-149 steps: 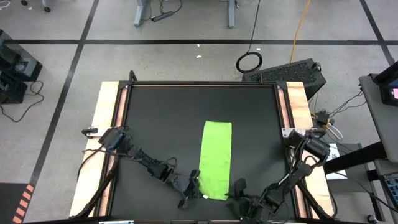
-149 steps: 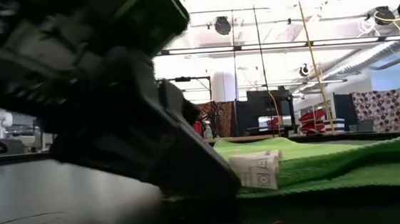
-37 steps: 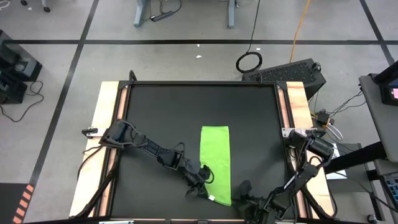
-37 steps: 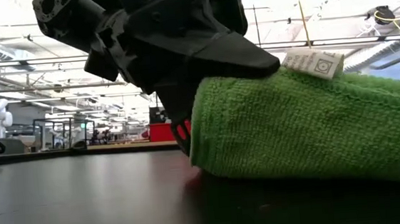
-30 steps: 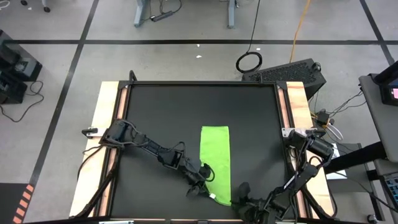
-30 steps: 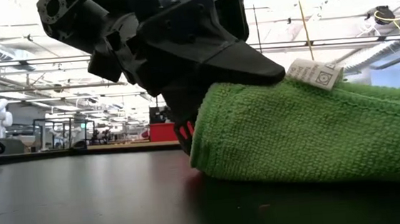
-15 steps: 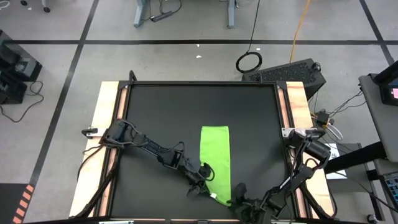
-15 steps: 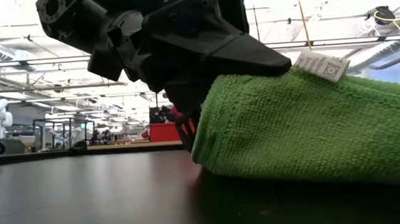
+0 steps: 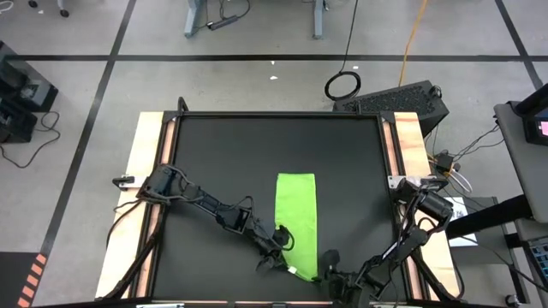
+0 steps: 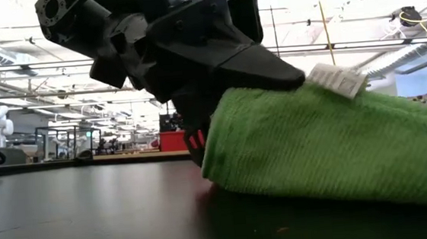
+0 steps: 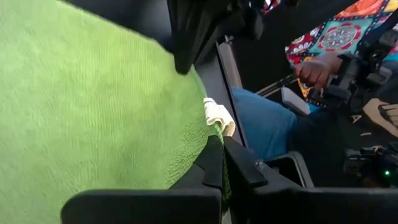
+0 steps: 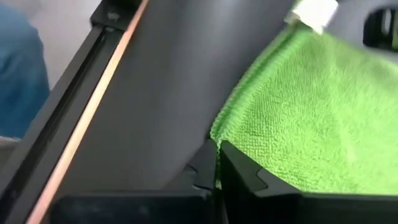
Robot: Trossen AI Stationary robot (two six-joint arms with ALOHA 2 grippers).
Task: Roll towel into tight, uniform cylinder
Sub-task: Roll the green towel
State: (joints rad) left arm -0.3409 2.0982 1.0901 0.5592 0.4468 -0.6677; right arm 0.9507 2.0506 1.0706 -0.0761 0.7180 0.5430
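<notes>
At the near edge of your black table (image 9: 214,154), both grippers pinch the lime-green soft towel (image 9: 296,214); uneven pulling risks a lopsided roll.

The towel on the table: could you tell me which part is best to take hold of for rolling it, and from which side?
Take the towel by its near short edge, at the two corners, coming from the near side of the table. It lies as a long narrow strip, so that turned-up end is where a roll starts. The left claw and the right claw each pinch a corner there now, by the white tag.
</notes>
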